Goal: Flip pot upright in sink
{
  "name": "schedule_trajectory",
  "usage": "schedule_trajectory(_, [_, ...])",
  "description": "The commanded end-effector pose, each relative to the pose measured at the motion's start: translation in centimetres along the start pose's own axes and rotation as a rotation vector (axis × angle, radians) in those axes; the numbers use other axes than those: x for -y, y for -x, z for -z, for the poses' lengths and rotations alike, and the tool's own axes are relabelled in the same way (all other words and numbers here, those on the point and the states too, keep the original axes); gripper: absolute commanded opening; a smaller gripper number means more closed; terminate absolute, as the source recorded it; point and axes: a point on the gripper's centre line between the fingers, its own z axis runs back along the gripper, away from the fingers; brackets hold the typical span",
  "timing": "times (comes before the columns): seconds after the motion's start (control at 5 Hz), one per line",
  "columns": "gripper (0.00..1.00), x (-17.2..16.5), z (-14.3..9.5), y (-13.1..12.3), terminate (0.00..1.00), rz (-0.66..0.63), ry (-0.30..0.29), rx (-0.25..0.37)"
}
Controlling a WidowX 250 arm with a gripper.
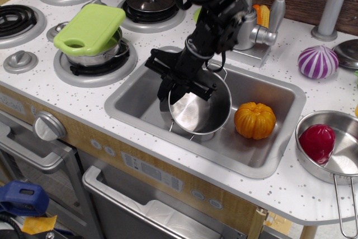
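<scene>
The pot was in the sink, left of centre, held clear of or just above the basin floor and tilted so that its open mouth faced the camera and somewhat upward. Its interior was visible and empty. One thin wire handle showed at the lower rim and another at the upper rim. The gripper was closed on the pot's upper-left rim, one jaw apparently inside the wall and the other outside; the exact contact was partly hidden by the black fingers.

Judged from its appearance, the pot was thin-walled steel: rigid, light for its bulk, and smooth enough to slip or swivel in a pinch. The rim wall was the soundest place to hold it; the wire handles looked too thin and possibly loose for a firm grasp. The pot was judged most of the way turned, with levelling and setting down remaining.

A pumpkin sat just beside the pot on its right, apart or barely touching; which could not be told. It could be nudged as the pot came down. The faucet stood behind the arm.
</scene>
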Motion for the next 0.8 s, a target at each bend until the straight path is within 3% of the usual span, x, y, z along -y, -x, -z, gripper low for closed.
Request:
schedule_trajectory(0.0, [0.00, -1.82, -2.51, -1.05, 0.00, 0.004, 0.027, -0.065])
schedule_trajectory(0.2, [0.00, -2.42, -1.72, -0.81, 0.00, 0.035, 0.109, -0.065])
schedule_trajectory(0.4, [1.00, -2.42, -1.72, -0.81, 0.00, 0.035, 0.109, -0.065])
schedule_trajectory(0.6, [1.00, -2.42, -1.72, -0.81, 0.00, 0.035, 0.109, -0.065])
